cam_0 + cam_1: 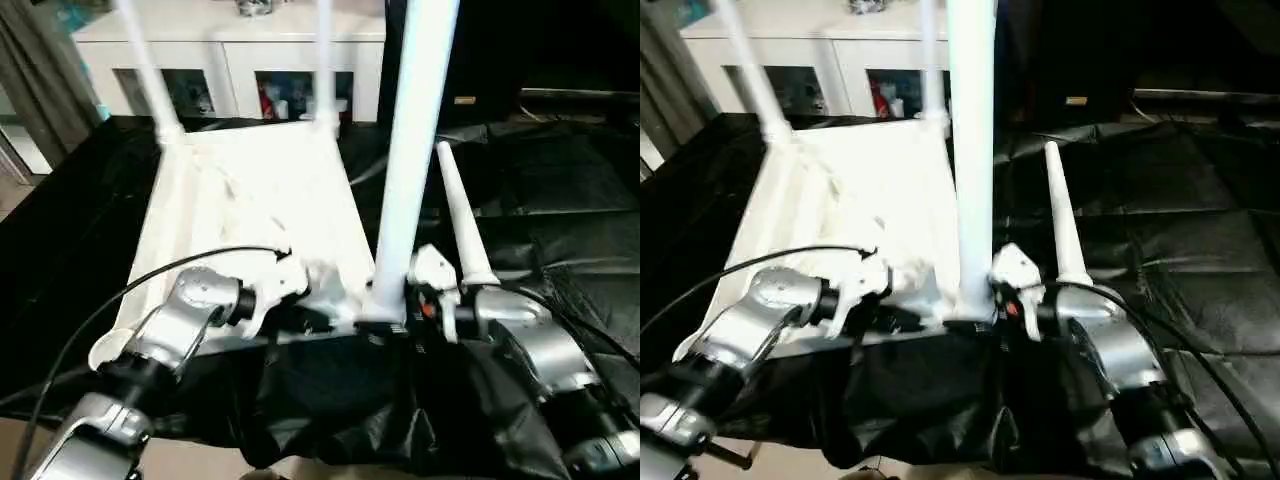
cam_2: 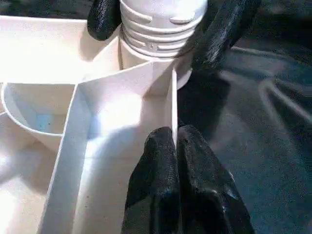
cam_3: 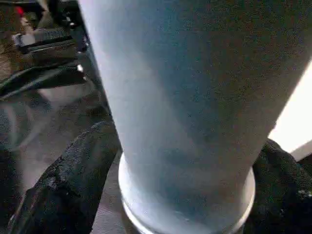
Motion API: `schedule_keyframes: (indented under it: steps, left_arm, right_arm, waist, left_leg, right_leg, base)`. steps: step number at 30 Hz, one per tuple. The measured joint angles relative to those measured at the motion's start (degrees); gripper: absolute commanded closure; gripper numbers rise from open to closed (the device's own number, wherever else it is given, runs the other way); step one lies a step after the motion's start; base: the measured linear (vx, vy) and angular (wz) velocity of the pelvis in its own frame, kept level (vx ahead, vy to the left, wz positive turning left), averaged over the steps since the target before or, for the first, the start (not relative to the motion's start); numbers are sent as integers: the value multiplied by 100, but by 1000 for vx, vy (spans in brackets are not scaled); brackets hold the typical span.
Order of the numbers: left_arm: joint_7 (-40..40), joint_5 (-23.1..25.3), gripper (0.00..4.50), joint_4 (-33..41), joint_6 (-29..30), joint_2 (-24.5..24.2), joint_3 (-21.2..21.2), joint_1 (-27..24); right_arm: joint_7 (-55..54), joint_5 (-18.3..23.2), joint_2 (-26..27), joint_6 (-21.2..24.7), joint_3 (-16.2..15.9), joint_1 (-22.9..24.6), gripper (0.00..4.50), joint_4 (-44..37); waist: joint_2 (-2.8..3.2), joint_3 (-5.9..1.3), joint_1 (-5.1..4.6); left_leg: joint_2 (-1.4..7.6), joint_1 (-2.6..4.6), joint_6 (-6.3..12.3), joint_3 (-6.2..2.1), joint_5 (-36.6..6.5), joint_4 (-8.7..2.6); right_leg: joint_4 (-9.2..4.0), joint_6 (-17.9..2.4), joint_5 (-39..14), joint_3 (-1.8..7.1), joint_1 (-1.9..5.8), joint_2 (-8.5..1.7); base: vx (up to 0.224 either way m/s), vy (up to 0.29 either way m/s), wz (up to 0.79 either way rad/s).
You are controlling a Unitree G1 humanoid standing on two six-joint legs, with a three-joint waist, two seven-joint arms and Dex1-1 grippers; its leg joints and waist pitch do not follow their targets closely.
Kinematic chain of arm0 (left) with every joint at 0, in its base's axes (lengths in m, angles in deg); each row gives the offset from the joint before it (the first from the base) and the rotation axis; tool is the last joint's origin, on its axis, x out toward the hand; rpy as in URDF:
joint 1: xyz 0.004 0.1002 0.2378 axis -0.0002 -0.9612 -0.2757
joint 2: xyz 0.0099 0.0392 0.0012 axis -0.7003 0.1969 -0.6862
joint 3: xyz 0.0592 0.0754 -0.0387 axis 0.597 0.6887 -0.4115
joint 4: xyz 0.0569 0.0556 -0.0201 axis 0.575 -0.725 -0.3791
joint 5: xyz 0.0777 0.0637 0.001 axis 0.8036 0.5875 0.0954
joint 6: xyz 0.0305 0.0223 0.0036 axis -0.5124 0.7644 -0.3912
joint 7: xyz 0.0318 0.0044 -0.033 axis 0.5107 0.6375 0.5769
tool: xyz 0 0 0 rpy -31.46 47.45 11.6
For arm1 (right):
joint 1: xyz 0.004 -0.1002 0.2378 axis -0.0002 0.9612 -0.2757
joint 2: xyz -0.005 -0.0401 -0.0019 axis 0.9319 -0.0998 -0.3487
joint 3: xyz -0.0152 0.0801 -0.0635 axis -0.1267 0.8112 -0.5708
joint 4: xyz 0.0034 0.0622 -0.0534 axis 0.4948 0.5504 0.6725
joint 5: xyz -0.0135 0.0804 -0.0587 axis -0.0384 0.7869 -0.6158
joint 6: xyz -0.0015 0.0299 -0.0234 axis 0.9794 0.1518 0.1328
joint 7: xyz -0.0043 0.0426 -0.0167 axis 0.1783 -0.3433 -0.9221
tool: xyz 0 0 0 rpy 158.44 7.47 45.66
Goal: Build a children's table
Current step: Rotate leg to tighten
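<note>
Nearest you, your left gripper (image 2: 173, 161) has its fingers pressed together on the thin upright rib of the tabletop (image 1: 260, 200), pinching it close to the near-right corner socket. The tabletop lies upside down on black sheeting (image 1: 560, 220), ribs facing up.

At that same corner your right gripper (image 1: 405, 300) sits at the foot of the near leg (image 1: 410, 170), its black fingers (image 3: 73, 185) spread wide, one on each side of the leg's flared, ridged base. In the right wrist view both fingers look to lie against the leg, but you cannot tell whether they press on it. The leg stands upright in the socket and runs up out of the picture.

Just right of your right gripper, a loose leg (image 1: 458, 215) lies flat on the sheeting, narrow end pointing away, beside the tabletop and apart from it.

Farther off, two more legs (image 1: 150, 70) (image 1: 324, 60) rise from the far corners of the tabletop.

Behind them stands a white cabinet (image 1: 230, 50) with glass fronts, coloured items inside.
</note>
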Motion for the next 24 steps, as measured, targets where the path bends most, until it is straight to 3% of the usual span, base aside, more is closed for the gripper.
schedule_keyframes:
  steps: [11,15,18,24]
  left_arm:
    - [-206,-68,450,162,16,-132,13,-105]
    - [-1,-45,450,113,88,-15,-21,-118]
    - [531,59,450,-180,147,226,-138,-3]
    - [1833,257,450,-900,398,945,-275,456]
  right_arm:
    - [241,133,-29,217,-5,35,160,-140]
    - [-142,98,169,220,47,167,170,-173]
    - [-957,-3,551,221,304,80,173,187]
    - [-3159,-216,1410,211,872,-468,174,1093]
  waist:
    - [0,0,12]
    - [-6,-4,3]
    - [-28,-18,-47]
    - [-22,-14,-293]
  left_leg:
    - [1,-13,3,-2,1,2]
    - [2,-9,3,-2,3,6]
    - [2,25,2,-2,10,5]
    - [-3,72,-3,-9,13,-3]
  right_leg:
    - [1,1,0,-3,-1,0]
    - [4,0,0,0,1,0]
    - [6,1,0,0,26,0]
    - [-37,39,-23,-7,54,-2]
  base:
    - [0,0,0]
    - [0,0,0]
    - [0,0,0]
    - [0,0,0]
